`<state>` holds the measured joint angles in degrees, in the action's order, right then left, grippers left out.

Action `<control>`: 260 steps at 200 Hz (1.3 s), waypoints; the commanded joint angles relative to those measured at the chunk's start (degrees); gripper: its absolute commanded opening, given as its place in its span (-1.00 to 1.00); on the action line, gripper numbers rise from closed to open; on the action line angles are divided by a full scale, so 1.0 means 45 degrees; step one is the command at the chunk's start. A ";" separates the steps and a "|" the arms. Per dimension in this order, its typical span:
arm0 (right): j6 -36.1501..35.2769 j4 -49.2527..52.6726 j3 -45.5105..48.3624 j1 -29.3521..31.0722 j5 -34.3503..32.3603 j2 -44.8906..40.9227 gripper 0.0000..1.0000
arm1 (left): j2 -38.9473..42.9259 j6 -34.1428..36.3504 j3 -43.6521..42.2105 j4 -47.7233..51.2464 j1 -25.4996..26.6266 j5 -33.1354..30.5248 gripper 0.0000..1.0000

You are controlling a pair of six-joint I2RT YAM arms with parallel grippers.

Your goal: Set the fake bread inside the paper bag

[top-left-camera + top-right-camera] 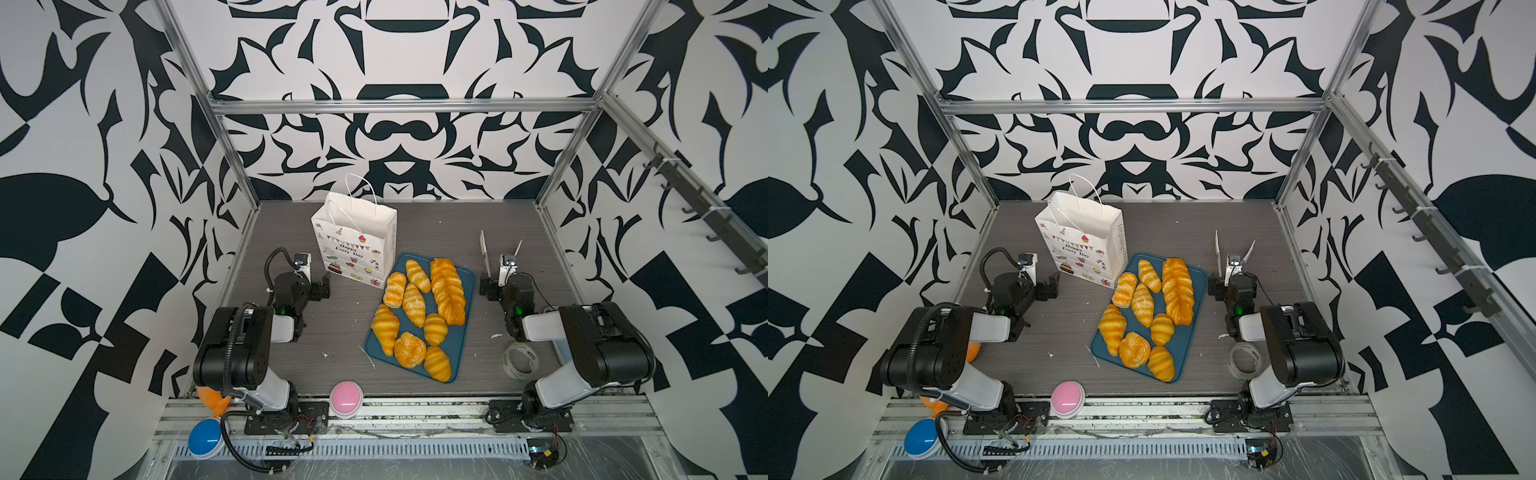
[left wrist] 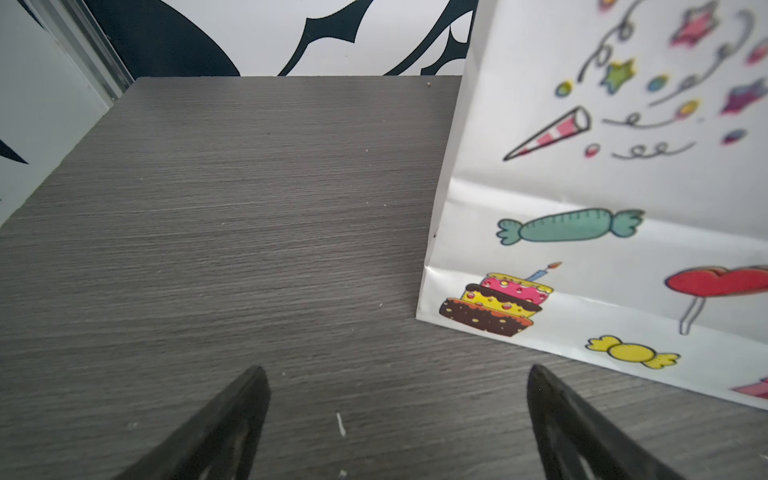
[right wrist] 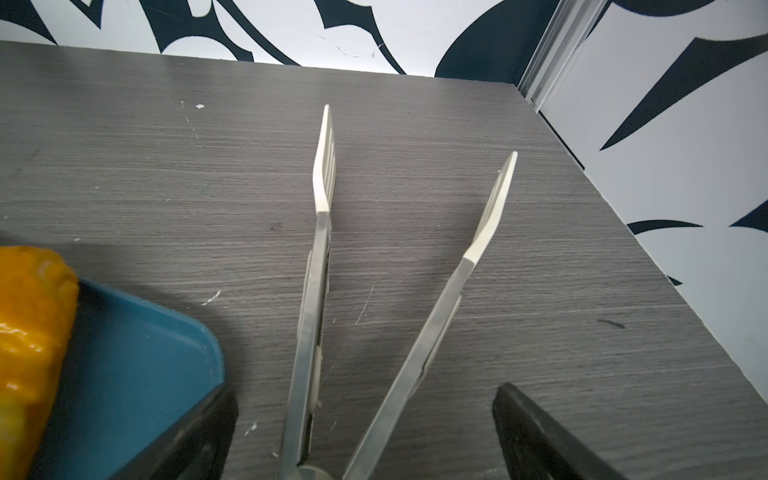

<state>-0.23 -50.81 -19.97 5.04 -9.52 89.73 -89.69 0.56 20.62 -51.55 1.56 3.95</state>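
Grey table [image 1: 332, 316]. The paper bag [image 1: 353, 237] stands upright back-left, just beside blue tray [image 1: 466, 286]. 8 pieces of fake bread [image 1: 446, 291], all on tray. left gripper [image 2: 397, 370] jaws wide, empty, near bag. right gripper [image 3: 365, 390] spread wide; tongs [image 3: 322, 187] between its fingers, splayed, empty.

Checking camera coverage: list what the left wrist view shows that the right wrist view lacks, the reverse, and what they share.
Left wrist only: the paper bag, near the open left gripper. Right wrist only: tongs between the fingers of the open right gripper, a blue tray corner, one end of the braided loaf. Both: grey tabletop, black-and-white wall.
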 commanded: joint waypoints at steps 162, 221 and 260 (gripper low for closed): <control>0.0133 0.0067 -0.0317 -0.0260 0.0339 -0.0058 0.96 | 0.0064 0.0028 0.0144 -0.0214 -0.0040 -0.0067 0.98; 0.0729 0.0622 -0.0319 0.0046 -0.1939 -0.0893 0.85 | 0.1121 -0.1106 -0.1290 -0.1916 0.0141 -0.3575 0.98; 0.0922 0.3290 -0.0959 0.0959 -0.5142 -0.2738 0.84 | 0.5080 -0.1215 -0.1765 0.0043 0.0668 -0.4700 0.98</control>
<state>1.87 -43.51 -20.73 7.62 -21.12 83.31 -78.35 -3.18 12.43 -56.01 3.42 -12.97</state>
